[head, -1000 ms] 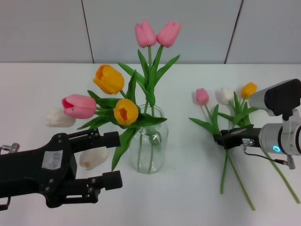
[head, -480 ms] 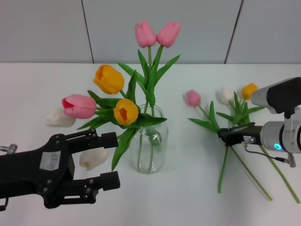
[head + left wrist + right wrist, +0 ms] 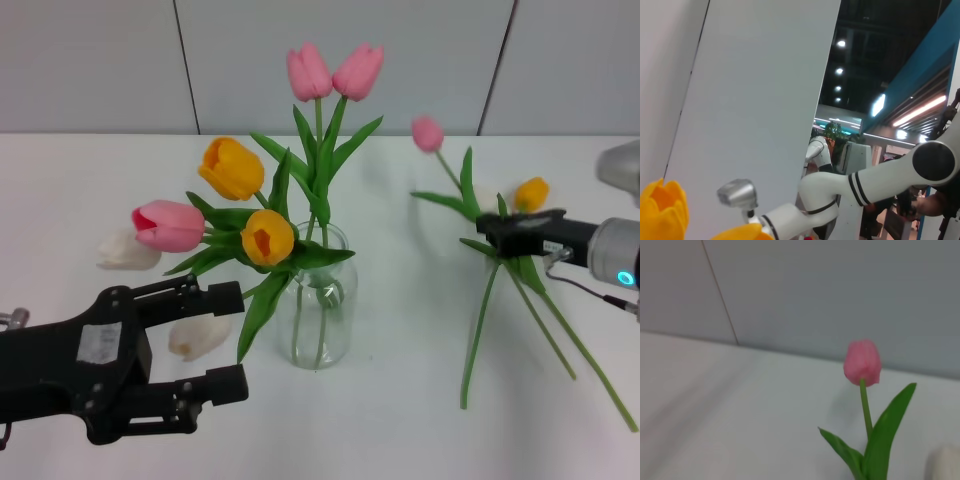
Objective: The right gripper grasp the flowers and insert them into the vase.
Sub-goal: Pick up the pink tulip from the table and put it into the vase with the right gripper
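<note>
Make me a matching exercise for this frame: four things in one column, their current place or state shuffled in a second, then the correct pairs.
Things:
1. small pink tulip
2. vase
3. left gripper
4. orange tulip on the right

Places or states:
A. lying on the table behind the right gripper
B. open, near the front of the table to the vase's left
C. held by its stem in the right gripper, bud raised
D. standing mid-table, already holding several tulips

Pairs: 1-C, 2-D, 3-B, 4-A

orange tulips (image 3: 232, 168), white tulips (image 3: 128, 250), white table (image 3: 400, 420)
</note>
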### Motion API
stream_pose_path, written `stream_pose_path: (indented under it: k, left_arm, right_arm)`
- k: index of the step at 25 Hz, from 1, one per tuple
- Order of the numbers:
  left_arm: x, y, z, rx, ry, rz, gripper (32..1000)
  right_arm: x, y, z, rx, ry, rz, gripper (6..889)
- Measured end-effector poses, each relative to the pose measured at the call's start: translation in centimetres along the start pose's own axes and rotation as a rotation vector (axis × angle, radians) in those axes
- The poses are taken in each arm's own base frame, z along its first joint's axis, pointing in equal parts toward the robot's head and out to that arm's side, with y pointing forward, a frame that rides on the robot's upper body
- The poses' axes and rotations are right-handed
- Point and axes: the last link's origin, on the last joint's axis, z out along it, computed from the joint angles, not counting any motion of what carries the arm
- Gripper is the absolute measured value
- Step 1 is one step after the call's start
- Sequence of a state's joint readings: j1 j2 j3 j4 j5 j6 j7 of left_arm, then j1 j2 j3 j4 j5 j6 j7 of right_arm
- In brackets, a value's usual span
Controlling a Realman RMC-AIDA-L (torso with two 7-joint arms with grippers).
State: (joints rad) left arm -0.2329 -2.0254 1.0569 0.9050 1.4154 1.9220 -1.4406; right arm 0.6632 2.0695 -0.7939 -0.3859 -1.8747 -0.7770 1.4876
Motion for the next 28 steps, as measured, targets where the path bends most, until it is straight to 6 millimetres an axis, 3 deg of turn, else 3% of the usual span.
stream_pose_path:
  k: [16,28]
  left_arm:
    - [-0.1,0.1,-0.7,0.024,0.006,-0.002,831]
    - [0.1,0.0,-0.6,0.019,0.009,-0.003,831]
  right_arm:
    - [-4.5,3.7,-7.4,-0.355,-0.654,-0.146,41]
    - [-10.2,7.6,-6.5,-0.582,-0.74,-0.217,38]
